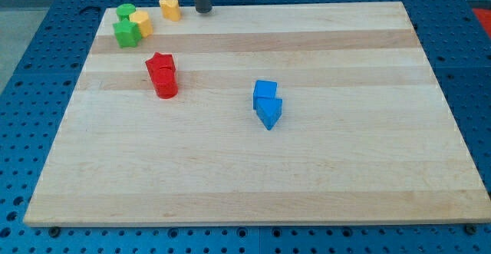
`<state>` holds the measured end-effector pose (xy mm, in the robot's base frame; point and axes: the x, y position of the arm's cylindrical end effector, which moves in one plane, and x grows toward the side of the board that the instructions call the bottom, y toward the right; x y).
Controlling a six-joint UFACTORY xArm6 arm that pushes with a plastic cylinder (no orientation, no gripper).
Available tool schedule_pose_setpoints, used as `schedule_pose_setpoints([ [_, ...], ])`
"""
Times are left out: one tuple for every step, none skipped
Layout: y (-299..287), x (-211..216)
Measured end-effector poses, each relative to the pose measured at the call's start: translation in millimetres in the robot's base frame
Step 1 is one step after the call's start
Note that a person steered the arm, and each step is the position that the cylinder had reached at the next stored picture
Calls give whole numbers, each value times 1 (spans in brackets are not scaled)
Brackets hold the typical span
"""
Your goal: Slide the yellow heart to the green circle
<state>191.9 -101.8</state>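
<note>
Two yellow blocks [170, 8], two green [126, 31], two red [162, 74], two blue [267, 103]

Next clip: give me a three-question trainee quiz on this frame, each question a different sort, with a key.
1. True or false: my tip touches a blue block.
2. Which block is nearest my tip? A) red B) lone yellow C) blue
3. Fill in: the other yellow block sits against the ___ blocks at the board's top-left corner.

Key: 1 false; 2 B; 3 green
</note>
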Motion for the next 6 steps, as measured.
schedule_pose_setpoints([
  [-9, 0],
  [-9, 0],
  [-14, 0],
  [-56, 0],
  [-83, 0],
  [-81, 1],
])
